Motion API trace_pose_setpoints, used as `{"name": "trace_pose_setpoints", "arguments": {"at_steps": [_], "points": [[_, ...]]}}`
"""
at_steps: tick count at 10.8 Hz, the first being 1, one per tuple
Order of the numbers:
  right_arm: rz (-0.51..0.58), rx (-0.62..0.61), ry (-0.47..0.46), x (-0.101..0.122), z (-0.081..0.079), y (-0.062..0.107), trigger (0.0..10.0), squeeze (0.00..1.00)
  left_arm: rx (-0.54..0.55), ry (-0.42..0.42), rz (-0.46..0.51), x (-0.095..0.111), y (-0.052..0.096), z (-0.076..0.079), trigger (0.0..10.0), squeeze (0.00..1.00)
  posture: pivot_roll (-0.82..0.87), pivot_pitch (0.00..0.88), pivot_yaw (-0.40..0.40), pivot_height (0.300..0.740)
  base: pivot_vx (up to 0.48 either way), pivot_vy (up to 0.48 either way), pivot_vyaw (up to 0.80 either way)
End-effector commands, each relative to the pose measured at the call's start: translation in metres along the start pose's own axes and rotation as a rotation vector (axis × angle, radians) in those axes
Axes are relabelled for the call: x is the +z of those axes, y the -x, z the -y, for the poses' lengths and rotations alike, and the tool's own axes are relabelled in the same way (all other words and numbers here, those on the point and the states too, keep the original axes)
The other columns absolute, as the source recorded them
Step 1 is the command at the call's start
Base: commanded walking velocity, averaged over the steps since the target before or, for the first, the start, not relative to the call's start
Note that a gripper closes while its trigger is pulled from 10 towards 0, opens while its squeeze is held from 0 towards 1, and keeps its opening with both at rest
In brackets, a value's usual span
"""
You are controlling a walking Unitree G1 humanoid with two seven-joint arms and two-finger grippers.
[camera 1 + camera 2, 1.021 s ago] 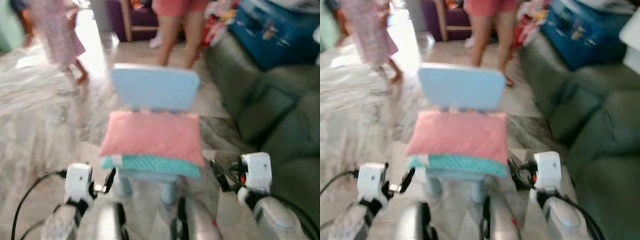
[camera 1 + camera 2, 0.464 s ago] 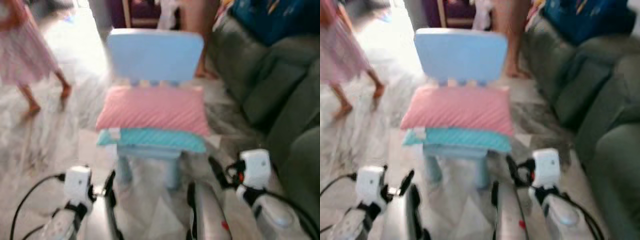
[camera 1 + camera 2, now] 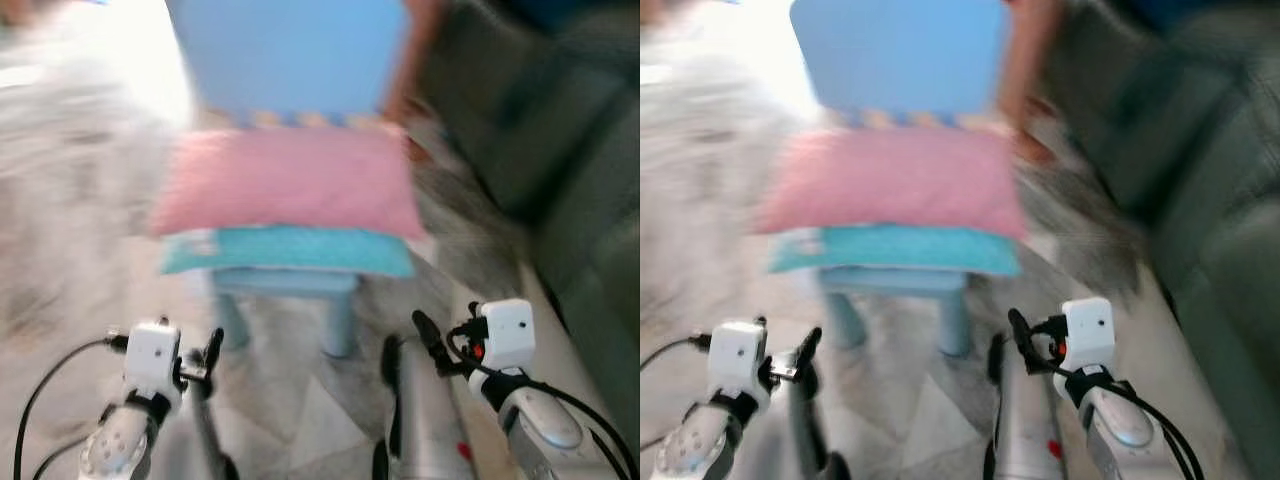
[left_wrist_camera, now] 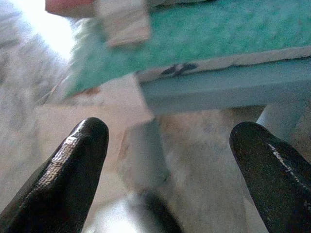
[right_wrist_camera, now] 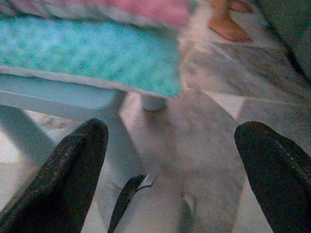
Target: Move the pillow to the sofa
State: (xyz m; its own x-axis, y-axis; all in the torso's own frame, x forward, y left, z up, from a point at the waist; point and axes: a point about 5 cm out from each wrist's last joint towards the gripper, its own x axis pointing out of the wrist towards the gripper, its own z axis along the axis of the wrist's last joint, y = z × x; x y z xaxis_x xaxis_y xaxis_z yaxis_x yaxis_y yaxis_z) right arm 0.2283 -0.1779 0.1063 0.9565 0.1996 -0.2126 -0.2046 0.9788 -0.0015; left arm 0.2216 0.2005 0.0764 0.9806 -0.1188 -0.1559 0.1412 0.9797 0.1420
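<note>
Head views, blurred: the pink pillow (image 3: 290,180) lies at 12 o'clock on a teal pillow (image 3: 290,250) on the blue chair (image 3: 285,55), green sofa (image 3: 575,190) at 2 o'clock

Wrist views: left gripper (image 4: 170,160) and right gripper (image 5: 170,165) fingers spread wide, empty, below the seat

The pink pillow (image 3: 290,180) and teal pillow (image 3: 290,250) look like soft, matt quilted cloth. The blue chair (image 3: 285,55) seems smooth plastic. Marbled floor (image 3: 80,200) shines; the left gripper's fingers (image 4: 63,170) are glossy black.
</note>
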Motion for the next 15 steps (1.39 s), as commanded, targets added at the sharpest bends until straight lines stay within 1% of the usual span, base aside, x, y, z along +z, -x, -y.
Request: {"name": "trace_pose_setpoints", "arguments": {"at_steps": [1, 2, 3, 4, 5, 7, 8, 9, 10, 11, 12, 13, 14, 15], "points": [[0.003, 0.001, 0.006, 0.000, 0.000, -0.001, 10.0, 0.00, 0.013, -0.087, 0.038, 0.006, 0.001, -0.003, 10.0, 0.00, -0.19, 0.170, -0.010, 0.340, 0.000, 0.000, 0.00], [0.030, 0.011, 0.018, 0.006, -0.001, -0.004, 10.0, 0.00, 0.037, -0.126, 0.100, 0.020, -0.007, -0.007, 10.0, 0.00, -0.19, 0.167, -0.010, 0.315, 0.000, 0.000, 0.00], [0.059, 0.013, 0.039, 0.013, -0.002, -0.007, 10.0, 0.00, 0.056, -0.136, 0.144, 0.031, -0.012, -0.010, 10.0, 0.00, -0.19, 0.162, -0.009, 0.306, 0.000, 0.000, 0.00], [0.122, 0.025, 0.028, 0.034, -0.005, -0.016, 10.0, 0.00, 0.122, -0.151, 0.245, 0.061, -0.025, -0.020, 10.0, 0.00, -0.19, 0.155, -0.005, 0.306, 0.000, 0.000, 0.00], [0.168, 0.024, 0.012, 0.049, -0.006, -0.021, 10.0, 0.00, 0.153, -0.141, 0.294, 0.076, -0.033, -0.025, 10.0, 0.00, -0.20, 0.147, -0.002, 0.306, 0.000, 0.000, 0.00], [0.224, -0.036, -0.041, 0.066, 0.001, -0.029, 10.0, 0.00, 0.230, -0.125, 0.356, 0.094, -0.042, -0.040, 10.0, 0.00, -0.20, 0.132, 0.003, 0.306, 0.000, 0.000, 0.00], [0.199, -0.090, -0.055, 0.076, 0.011, -0.041, 10.0, 0.00, 0.335, -0.062, 0.401, 0.109, -0.049, -0.061, 10.0, 0.00, -0.20, 0.124, 0.006, 0.306, 0.000, 0.000, 0.00], [0.233, -0.146, -0.061, 0.090, 0.019, -0.047, 10.0, 0.00, 0.368, -0.005, 0.422, 0.114, -0.052, -0.071, 10.0, 0.00, -0.20, 0.117, 0.008, 0.306, 0.000, 0.000, 0.00], [0.267, -0.216, -0.073, 0.107, 0.032, -0.054, 10.0, 0.00, 0.403, 0.012, 0.435, 0.119, -0.055, -0.080, 10.0, 0.00, -0.20, 0.115, 0.007, 0.306, 0.000, 0.000, 0.00], [0.324, -0.159, -0.144, 0.118, 0.037, -0.061, 10.0, 0.00, 0.424, 0.033, 0.436, 0.123, -0.060, -0.087, 10.0, 0.00, -0.19, 0.117, 0.005, 0.306, 0.000, 0.000, 0.00], [0.342, -0.158, -0.124, 0.125, 0.041, -0.064, 10.0, 0.00, 0.432, 0.094, 0.439, 0.128, -0.067, -0.092, 10.0, 0.00, -0.19, 0.123, -0.001, 0.306, 0.000, 0.000, 0.00], [0.362, -0.128, -0.120, 0.134, 0.040, -0.073, 10.0, 0.00, 0.431, 0.131, 0.454, 0.142, -0.083, -0.095, 10.0, 0.00, -0.19, 0.131, -0.008, 0.306, 0.000, 0.000, 0.00], [0.363, -0.064, -0.174, 0.139, 0.037, -0.077, 10.0, 0.00, 0.433, 0.171, 0.462, 0.148, -0.090, -0.097, 10.0, 0.00, -0.19, 0.136, -0.009, 0.306, 0.000, 0.000, 0.00], [0.407, 0.008, -0.214, 0.155, 0.034, -0.087, 10.0, 0.00, 0.447, 0.254, 0.474, 0.163, -0.104, -0.102, 10.0, 0.00, -0.19, 0.153, -0.013, 0.306, 0.000, 0.000, 0.00]]}}
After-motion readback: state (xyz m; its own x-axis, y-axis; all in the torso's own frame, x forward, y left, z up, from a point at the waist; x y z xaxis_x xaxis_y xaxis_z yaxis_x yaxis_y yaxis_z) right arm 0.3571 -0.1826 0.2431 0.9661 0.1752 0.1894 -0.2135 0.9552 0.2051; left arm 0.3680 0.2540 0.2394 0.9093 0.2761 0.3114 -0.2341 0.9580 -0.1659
